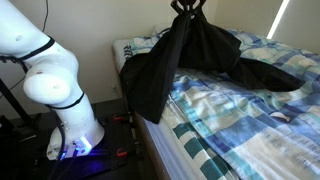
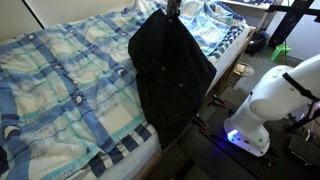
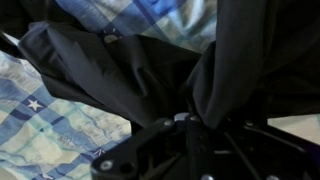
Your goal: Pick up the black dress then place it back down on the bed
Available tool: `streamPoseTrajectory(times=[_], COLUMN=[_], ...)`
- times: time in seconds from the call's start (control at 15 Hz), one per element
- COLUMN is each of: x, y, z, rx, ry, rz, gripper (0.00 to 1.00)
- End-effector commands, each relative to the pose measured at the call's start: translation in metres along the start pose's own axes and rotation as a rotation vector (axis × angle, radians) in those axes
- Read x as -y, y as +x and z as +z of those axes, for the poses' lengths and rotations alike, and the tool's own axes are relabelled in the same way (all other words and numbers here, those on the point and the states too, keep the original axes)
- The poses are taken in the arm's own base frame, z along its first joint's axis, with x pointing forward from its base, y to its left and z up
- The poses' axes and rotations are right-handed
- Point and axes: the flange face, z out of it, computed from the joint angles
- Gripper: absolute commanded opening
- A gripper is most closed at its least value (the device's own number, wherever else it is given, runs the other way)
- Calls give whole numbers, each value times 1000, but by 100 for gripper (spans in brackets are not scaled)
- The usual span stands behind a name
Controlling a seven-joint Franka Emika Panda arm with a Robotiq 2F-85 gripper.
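Note:
The black dress (image 1: 185, 62) hangs limp from my gripper (image 1: 185, 8), lifted above the bed (image 1: 240, 120). In both exterior views it drapes down past the bed's side; part trails over the check cover. It also shows in an exterior view (image 2: 168, 70), hanging from my gripper (image 2: 172, 8) over the bed (image 2: 70, 90) edge. In the wrist view my gripper (image 3: 190, 120) is shut on a bunched fold of the black dress (image 3: 130, 75), with the check cover (image 3: 40, 120) below.
The white robot arm base (image 1: 60, 90) stands on a black table top beside the bed, also seen in an exterior view (image 2: 270, 100). A wall runs behind the bed's head. Dark floor and stand legs (image 2: 300, 130) lie near the base.

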Motion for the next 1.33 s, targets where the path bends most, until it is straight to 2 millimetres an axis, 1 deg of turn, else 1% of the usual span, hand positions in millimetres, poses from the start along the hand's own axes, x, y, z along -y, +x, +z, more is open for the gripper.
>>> streamPoseTrajectory(times=[0.0, 0.13, 0.27, 0.33, 0.4, 0.8, 0.87, 1.0, 1.07, 1.13, 1.2, 1.27], x=[24, 31, 32, 29, 30, 28, 28, 22, 21, 17, 15, 18], y=[-11, -13, -12, -11, -11, -11, -11, 1, 13, 23, 35, 45], z=[-33, -41, -47, -36, -37, -31, -31, -31, -33, -39, -50, -64], rx=[43, 57, 22, 40, 38, 41, 41, 24, 1, -24, -42, -61], ry=[18, 29, 4, 36, 35, 47, 47, 25, 7, -11, -42, -76], rz=[-14, -27, -18, -31, -32, -33, -32, -47, -44, -46, -51, -64], gripper=[1, 1, 1, 1, 6, 6, 1, 1, 1, 1, 1, 1])
